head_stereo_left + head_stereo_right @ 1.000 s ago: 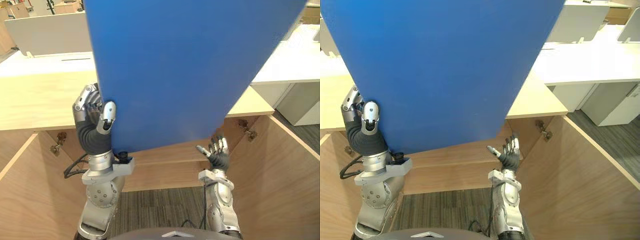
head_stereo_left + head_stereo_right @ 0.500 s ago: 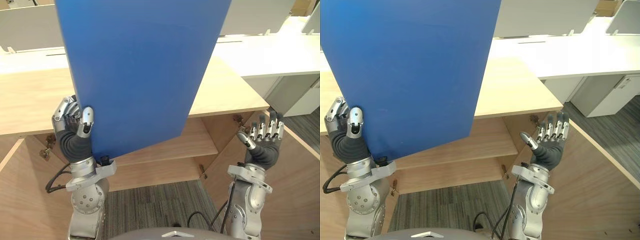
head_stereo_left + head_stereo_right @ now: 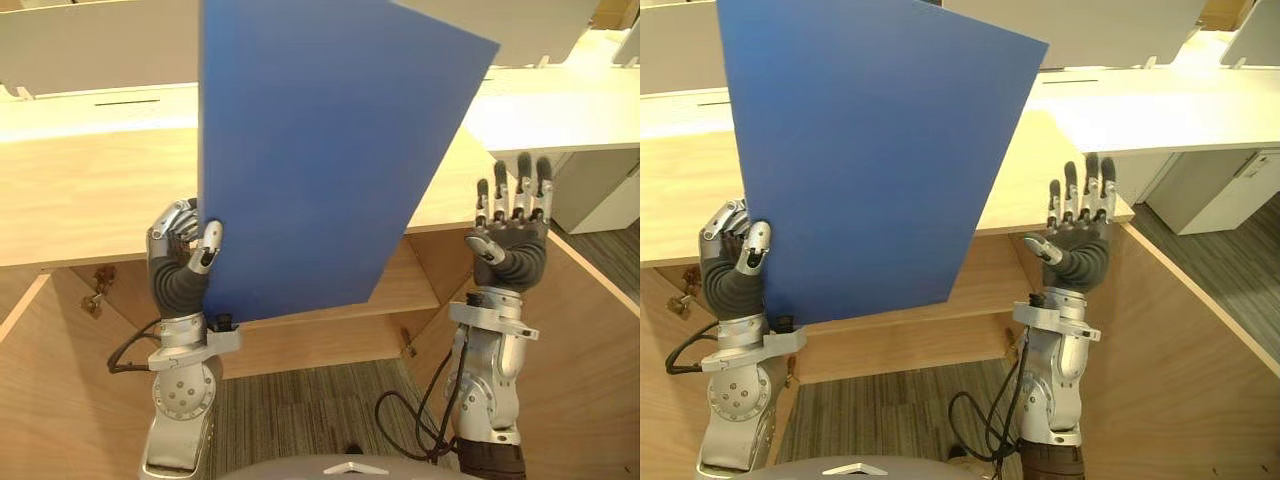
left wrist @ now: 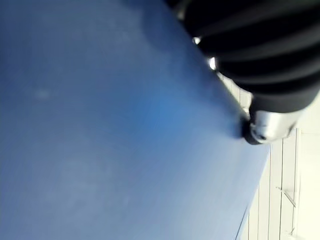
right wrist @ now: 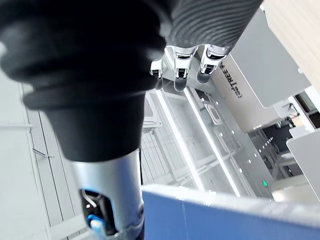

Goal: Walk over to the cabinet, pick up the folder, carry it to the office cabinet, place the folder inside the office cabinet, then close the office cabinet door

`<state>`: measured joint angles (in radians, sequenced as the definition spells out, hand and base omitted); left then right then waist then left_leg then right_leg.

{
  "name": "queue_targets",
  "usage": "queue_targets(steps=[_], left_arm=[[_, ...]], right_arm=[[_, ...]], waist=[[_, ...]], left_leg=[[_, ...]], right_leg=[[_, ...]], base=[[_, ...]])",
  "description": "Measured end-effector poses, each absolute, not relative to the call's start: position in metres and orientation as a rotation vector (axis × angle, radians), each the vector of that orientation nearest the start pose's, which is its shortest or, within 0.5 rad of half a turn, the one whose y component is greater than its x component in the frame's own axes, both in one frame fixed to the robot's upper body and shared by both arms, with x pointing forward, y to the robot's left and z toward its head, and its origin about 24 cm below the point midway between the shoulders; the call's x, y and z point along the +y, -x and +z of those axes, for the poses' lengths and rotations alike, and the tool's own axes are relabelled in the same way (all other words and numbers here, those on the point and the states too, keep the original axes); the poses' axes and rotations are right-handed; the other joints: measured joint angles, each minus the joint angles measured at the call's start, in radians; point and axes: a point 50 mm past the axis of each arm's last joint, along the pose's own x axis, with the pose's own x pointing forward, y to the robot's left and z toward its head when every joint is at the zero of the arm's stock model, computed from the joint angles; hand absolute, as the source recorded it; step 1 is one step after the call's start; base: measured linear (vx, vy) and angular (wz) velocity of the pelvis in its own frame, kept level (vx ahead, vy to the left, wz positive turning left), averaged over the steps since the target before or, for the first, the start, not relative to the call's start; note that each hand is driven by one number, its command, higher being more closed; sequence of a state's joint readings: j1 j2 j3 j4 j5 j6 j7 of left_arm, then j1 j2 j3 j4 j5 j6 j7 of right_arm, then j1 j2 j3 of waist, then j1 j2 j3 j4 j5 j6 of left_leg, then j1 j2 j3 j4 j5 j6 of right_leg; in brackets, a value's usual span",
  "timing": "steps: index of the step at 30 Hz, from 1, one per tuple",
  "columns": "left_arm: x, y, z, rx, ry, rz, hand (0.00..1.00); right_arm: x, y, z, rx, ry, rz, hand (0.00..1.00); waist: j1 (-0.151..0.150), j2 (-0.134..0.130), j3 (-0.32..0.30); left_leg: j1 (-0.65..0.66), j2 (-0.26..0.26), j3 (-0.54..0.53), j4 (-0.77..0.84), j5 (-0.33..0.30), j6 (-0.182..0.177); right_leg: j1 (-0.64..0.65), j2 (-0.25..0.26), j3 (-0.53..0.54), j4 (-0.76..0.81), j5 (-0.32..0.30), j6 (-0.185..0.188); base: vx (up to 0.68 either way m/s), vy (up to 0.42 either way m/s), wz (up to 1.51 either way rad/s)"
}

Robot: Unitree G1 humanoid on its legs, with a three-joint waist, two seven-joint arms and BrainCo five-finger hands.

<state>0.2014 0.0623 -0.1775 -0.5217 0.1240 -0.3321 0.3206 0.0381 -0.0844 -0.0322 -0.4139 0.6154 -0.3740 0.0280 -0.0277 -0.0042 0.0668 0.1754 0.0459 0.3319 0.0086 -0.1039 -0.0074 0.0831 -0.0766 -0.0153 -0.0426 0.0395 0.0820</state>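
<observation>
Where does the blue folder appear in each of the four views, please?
Left eye: folder centre, held up.
Right eye: folder left of centre.
Left wrist: folder close up, against the left hand.
Right wrist: folder's edge beyond the right hand.
Shared landmark: the left hand pinching its lower corner.

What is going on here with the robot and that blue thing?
The robot's left hand grips a blue folder by its lower corner and holds it upright in front of an open wooden cabinet. The right hand is raised beside it with straight fingers, apart from the folder. The doors stand open, and the folder is not yet inside.
</observation>
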Motion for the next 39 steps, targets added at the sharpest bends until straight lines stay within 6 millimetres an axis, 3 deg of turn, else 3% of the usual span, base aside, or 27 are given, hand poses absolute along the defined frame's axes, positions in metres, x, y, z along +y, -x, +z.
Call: queue_targets(steps=[4, 8, 17, 18, 34, 35, 39], left_arm=[[0.133, -0.192, 0.140, -0.647, -0.020, 0.135, 1.00], [0.127, -0.192, 0.140, -0.650, -0.026, 0.099, 1.00], [0.122, -0.193, 0.142, -0.656, -0.021, 0.063, 1.00], [0.121, -0.193, 0.142, -0.655, -0.024, 0.058, 1.00], [0.123, -0.198, 0.138, -0.652, -0.107, 0.036, 1.00], [0.123, -0.198, 0.138, -0.651, -0.108, 0.036, 0.00], [0.124, -0.198, 0.138, -0.651, -0.106, 0.041, 0.00]], right_arm=[[-0.171, -0.222, 0.156, -0.723, -0.540, 0.111, 0.00], [-0.163, -0.233, 0.143, -0.639, -0.555, 0.137, 0.00], [-0.149, -0.239, 0.133, -0.561, -0.567, 0.226, 0.00], [-0.148, -0.242, 0.131, -0.547, -0.559, 0.235, 1.00], [-0.141, -0.248, 0.115, -0.441, -0.506, 0.308, 1.00], [-0.141, -0.248, 0.115, -0.443, -0.507, 0.306, 1.00], [-0.142, -0.248, 0.115, -0.450, -0.516, 0.289, 1.00]], waist=[[0.003, -0.002, 0.001], [0.007, -0.005, 0.003], [0.012, -0.007, 0.002], [0.013, -0.009, 0.000], [0.016, -0.027, -0.012], [0.016, -0.027, -0.012], [0.015, -0.026, -0.013]], left_leg=[[-0.005, -0.001, -0.004, 0.004, -0.002, 0.001], [-0.009, -0.002, -0.006, 0.004, -0.002, 0.002], [-0.023, -0.002, -0.020, 0.005, -0.001, 0.002], [-0.023, -0.002, -0.020, 0.005, -0.001, 0.002], [-0.034, -0.004, -0.025, 0.006, 0.000, 0.003], [-0.034, -0.004, -0.026, 0.006, 0.000, 0.003], [-0.034, -0.004, -0.028, 0.005, 0.000, 0.003]], right_leg=[[0.000, -0.002, -0.003, -0.001, 0.000, 0.001], [-0.001, -0.004, -0.006, -0.004, 0.001, 0.002], [-0.007, -0.005, -0.021, -0.004, 0.003, 0.002], [-0.007, -0.005, -0.021, -0.004, 0.003, 0.002], [-0.013, -0.007, -0.026, -0.007, 0.004, 0.000], [-0.013, -0.007, -0.027, -0.008, 0.004, 0.000], [-0.011, -0.007, -0.029, -0.010, 0.004, 0.000]], base=[[-0.01, -0.011, 0.02], [-0.01, -0.010, 0.02], [-0.01, -0.020, 0.04], [-0.03, -0.022, 0.01], [-0.03, -0.019, 0.01], [0.00, 0.000, 0.00], [-0.02, -0.015, 0.01]])
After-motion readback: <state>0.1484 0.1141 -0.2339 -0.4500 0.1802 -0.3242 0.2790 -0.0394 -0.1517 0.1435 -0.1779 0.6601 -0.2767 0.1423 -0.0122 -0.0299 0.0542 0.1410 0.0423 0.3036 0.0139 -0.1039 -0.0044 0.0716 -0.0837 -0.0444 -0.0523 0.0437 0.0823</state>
